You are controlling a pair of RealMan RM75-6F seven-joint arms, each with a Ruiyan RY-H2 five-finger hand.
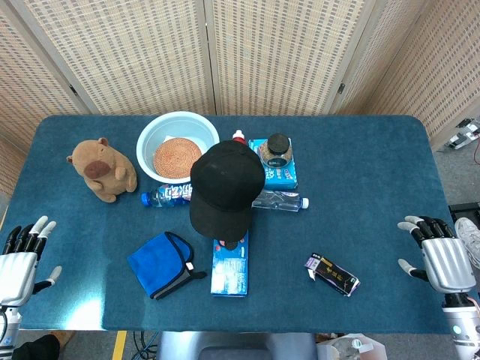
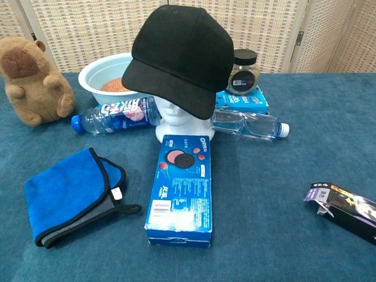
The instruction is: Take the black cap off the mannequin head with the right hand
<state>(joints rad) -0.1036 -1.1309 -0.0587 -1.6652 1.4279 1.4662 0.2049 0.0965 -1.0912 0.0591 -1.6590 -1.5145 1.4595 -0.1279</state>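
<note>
A black cap sits on a white mannequin head near the middle of the blue table, brim toward me. My right hand hovers at the table's right edge, fingers spread and holding nothing, far to the right of the cap. My left hand hovers at the left edge, fingers apart and empty too. Neither hand shows in the chest view.
An Oreo box lies just in front of the head, a blue cloth to its left, a dark snack packet to the right. Behind stand a white basin, a plush capybara, two bottles and a jar on a box.
</note>
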